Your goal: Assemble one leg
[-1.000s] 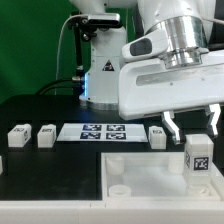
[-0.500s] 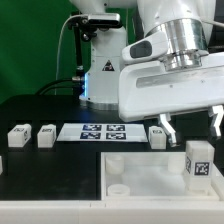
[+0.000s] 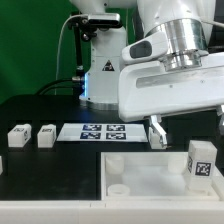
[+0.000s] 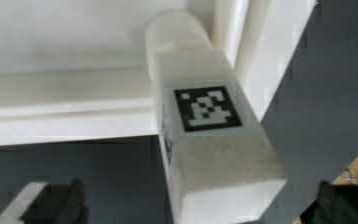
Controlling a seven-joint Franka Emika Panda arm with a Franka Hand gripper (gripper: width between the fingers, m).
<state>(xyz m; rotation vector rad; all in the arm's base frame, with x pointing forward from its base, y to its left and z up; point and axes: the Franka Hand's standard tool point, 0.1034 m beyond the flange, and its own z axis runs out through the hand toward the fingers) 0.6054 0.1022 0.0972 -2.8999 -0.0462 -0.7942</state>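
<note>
Upper link: glossy white rounded arm shell (image 3: 158, 12)
Wrist: ribbed silver metal cylinder (image 3: 186, 40), bright highlights
Hand body: broad white boxy casing (image 3: 165, 88) with rounded corners and a thin grey seam line
End tool: gripper (image 3: 189, 128) with silvery, narrow fingers (image 3: 157, 131); black and blurred in the wrist view
Base: white rounded base column (image 3: 100, 70) bearing a black triangle mark, bluish glow at its foot
Wiring: thin black cable (image 3: 63, 48) looped beside the column

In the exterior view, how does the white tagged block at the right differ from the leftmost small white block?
The white plastic leg at the right stands upright on the large flat white piece; the leftmost white leg sits low on the black table. The right one looks taller, with a bigger tag. Both are white with dark tags.
</note>
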